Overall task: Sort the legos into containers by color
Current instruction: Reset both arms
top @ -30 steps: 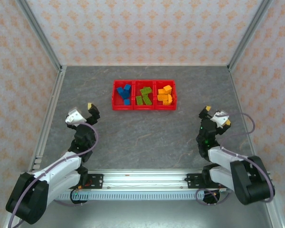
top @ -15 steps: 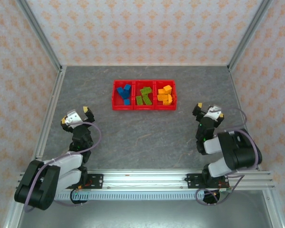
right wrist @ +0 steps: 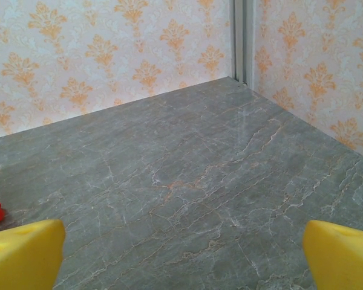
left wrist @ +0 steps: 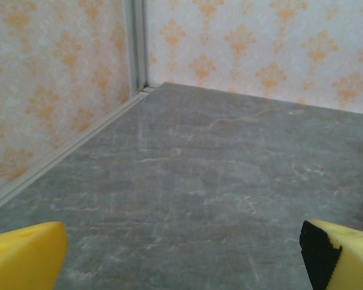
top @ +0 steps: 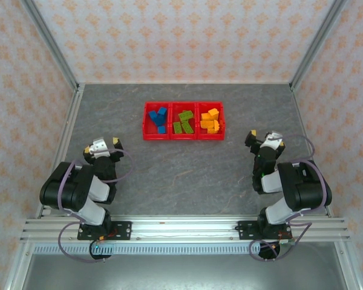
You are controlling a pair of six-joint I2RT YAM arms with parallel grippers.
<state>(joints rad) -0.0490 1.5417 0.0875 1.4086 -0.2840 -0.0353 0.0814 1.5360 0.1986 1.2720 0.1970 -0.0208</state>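
Surface: grey marbled table [top: 181,175], boxed in by orange-patterned wallpaper on three sides.
Left gripper: here's the left gripper [top: 103,146], tucked in close over its own base near the left wall. Jaws are spread wide with nothing between them; on the left wrist camera its yellow fingertips [left wrist: 24,257] frame bare table.
Containers: the containers [top: 183,138] sit at mid-table towards the back, well apart from both arms, as one red tray of three bins in a row.
Right gripper: over to the right gripper [top: 265,140], drawn in above its base. It too gapes fully and holds nothing, with only grey table between its fingertips [right wrist: 342,257] on the right wrist camera.
Step in hand: looks like the finish. Every brick I can find lies inside a bin, one colour per bin, and the right arm is parked while the left is still moving.
Next move: I'd judge that no pick is called for, at most a look for a stray colour in the wrong bin.
Count, bins: three.
Count, left bin: blue legos [top: 158,119], about four.
Count, middle bin: green legos [top: 183,121], about four, piled so it's hard to be sure.
Count, right bin: orange legos [top: 210,121], about five, overlapping.
Count, grippers: two, both empty.
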